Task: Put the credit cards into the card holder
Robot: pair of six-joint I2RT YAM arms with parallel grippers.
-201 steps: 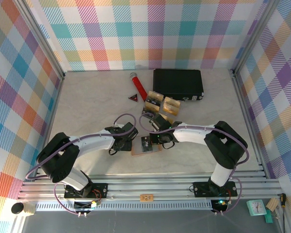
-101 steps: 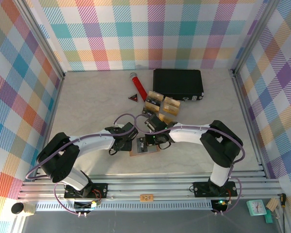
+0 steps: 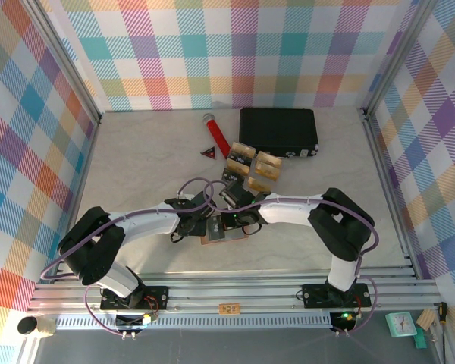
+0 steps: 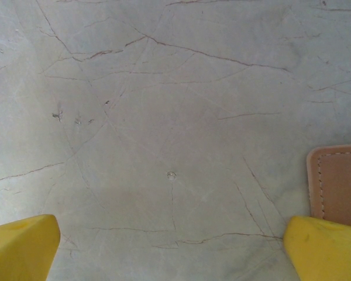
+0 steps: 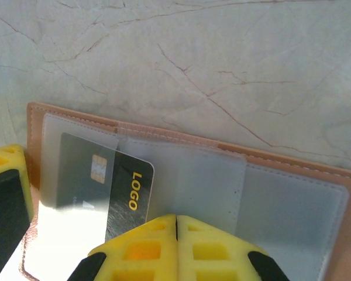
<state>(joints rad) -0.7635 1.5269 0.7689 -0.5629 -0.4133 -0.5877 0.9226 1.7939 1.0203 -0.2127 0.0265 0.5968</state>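
Tan leather with frosted plastic sleeves: the card holder (image 5: 193,187) lies opened flat on the marbled worktop (image 5: 222,58), directly ahead of the right tool (image 5: 176,225). That tool's yellow fingers are pressed together with no gap and nothing visibly pinched between them. Their tips sit at the near edge of a dark credit card (image 5: 126,187) with a chip and a gold "LOGO". The card lies partly under the leftmost sleeve, tilted to the pocket line, its near end bare.

The left tool (image 4: 174,246) is spread wide over bare worktop and holds nothing. A corner of the holder lies just beside its right finger; whether they touch I cannot tell.

The card looks light, stiff and slick, so it should slide under a push on its long near edge. It would probably skate sideways if pushed off-centre. The sleeve is soft film and likely to buckle or drag, and the holder is light enough to creep across the worktop — it wants pinning at a leather corner, not on the plastic.

More gold-tan credit cards (image 3: 267,162) wait beyond both tools. Being thin, they are best pinched across a raised edge.
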